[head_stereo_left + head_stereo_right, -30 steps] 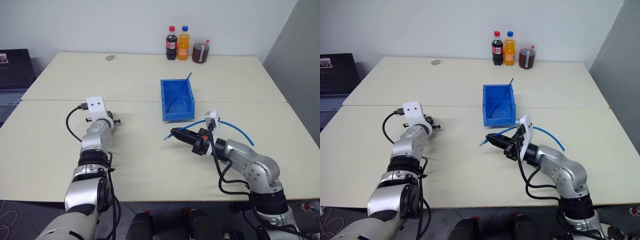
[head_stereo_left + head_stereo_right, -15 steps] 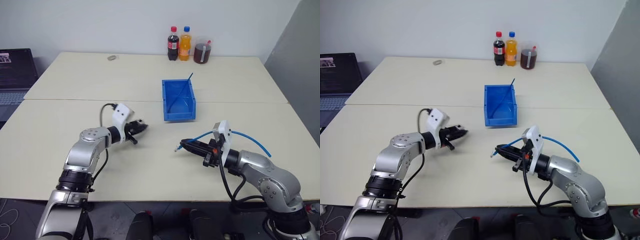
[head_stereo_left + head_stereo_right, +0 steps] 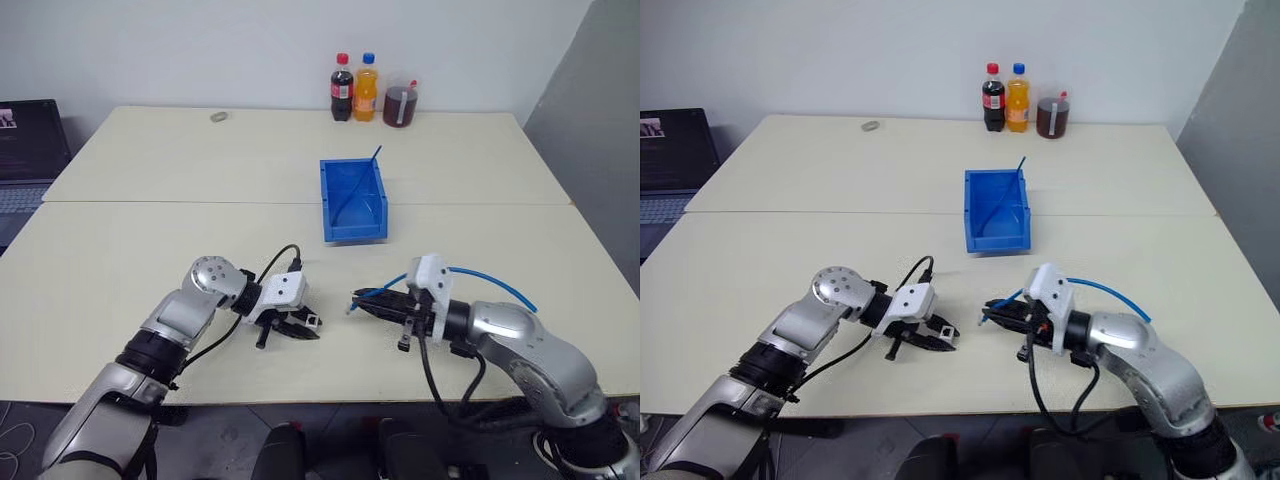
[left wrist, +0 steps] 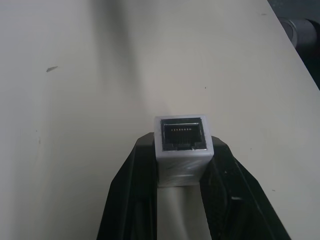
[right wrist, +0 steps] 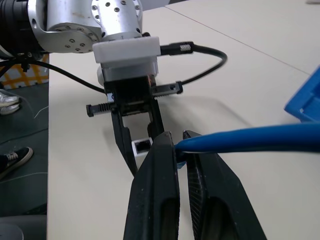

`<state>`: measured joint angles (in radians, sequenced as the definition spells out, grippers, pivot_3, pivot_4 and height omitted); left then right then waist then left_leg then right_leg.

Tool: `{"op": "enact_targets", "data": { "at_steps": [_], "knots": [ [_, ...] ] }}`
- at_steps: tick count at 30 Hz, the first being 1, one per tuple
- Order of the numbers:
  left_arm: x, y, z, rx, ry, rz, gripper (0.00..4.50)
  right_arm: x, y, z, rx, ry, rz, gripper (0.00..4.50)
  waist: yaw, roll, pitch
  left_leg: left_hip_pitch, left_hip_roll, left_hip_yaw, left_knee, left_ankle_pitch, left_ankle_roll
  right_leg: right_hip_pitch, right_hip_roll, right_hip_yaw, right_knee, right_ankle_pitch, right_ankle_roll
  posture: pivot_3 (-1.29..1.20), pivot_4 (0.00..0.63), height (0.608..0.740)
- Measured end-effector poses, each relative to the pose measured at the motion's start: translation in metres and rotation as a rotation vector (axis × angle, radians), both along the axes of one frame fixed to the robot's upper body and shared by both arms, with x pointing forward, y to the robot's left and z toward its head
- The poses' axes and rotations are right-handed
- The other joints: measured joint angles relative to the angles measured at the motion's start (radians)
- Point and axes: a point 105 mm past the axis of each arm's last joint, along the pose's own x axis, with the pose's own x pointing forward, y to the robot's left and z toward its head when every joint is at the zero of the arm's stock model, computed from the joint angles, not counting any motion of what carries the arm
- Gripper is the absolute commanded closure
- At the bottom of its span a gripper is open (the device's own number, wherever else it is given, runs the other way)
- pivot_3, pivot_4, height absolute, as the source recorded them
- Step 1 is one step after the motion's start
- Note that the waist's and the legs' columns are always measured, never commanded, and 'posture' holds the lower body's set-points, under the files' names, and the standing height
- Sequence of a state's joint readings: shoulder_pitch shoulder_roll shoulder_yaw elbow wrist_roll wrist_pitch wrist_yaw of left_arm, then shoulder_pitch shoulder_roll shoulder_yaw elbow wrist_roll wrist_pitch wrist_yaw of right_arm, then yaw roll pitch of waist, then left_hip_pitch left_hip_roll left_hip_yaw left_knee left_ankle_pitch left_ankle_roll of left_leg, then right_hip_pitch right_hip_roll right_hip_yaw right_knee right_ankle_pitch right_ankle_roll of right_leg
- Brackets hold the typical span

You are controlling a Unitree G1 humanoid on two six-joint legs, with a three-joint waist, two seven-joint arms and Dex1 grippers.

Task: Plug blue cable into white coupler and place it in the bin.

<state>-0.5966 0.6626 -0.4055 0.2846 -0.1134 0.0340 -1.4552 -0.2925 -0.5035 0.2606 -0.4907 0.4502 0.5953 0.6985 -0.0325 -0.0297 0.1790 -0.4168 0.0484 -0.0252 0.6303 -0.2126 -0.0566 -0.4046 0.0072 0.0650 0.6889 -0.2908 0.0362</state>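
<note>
My left gripper (image 3: 306,327) is shut on the white coupler (image 4: 182,142), whose dark socket faces up toward the wrist camera. It hovers low over the near table and points toward my right gripper (image 3: 358,303). The right gripper is shut on the blue cable (image 3: 490,274) close to its plug end, and the rest of the cord arcs back over the right forearm. A short gap separates plug and coupler (image 5: 142,145). The blue bin (image 3: 326,200) stands open-topped at the table's middle, beyond both grippers.
A darker blue cable (image 3: 373,162) leans inside the bin. Two bottles (image 3: 354,88) and a jar of dark liquid (image 3: 402,105) stand at the far edge. A small grey ring (image 3: 219,117) lies far left, and a laptop (image 3: 25,140) sits beside the table.
My left arm swung back and toward the right, and its gripper turned to face the right gripper. The right gripper drew back slightly and rolled, still holding the cable.
</note>
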Motion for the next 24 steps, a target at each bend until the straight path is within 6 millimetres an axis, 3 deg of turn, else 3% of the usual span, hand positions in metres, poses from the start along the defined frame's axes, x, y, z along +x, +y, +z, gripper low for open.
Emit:
{"op": "enact_targets", "data": {
  "at_steps": [5,11,24],
  "knots": [
    [0.003,-0.005,-0.001,-0.015,0.003,-0.008,3.70,0.009,0.021,-0.003,-0.025,-0.030,0.056,4.50,0.006,0.000,0.000,0.000,0.000,0.000,0.001,0.000,0.000,0.000,0.000,0.000,0.001,0.000,0.000,0.00,0.150,0.740],
    [0.005,-0.007,-0.001,-0.024,0.010,0.012,3.70,0.010,0.032,-0.016,-0.094,-0.053,0.091,4.50,0.007,0.000,0.000,0.000,0.000,0.000,0.001,0.000,0.000,0.001,-0.001,0.000,0.001,0.000,0.000,0.00,0.150,0.740],
    [0.007,-0.009,-0.002,-0.027,0.016,0.047,3.70,0.013,0.036,-0.022,-0.177,-0.117,0.098,4.50,0.006,0.000,-0.001,0.001,0.000,0.000,0.004,0.000,0.000,0.001,-0.001,0.000,0.005,0.000,0.000,0.00,0.150,0.740]
  ]
}}
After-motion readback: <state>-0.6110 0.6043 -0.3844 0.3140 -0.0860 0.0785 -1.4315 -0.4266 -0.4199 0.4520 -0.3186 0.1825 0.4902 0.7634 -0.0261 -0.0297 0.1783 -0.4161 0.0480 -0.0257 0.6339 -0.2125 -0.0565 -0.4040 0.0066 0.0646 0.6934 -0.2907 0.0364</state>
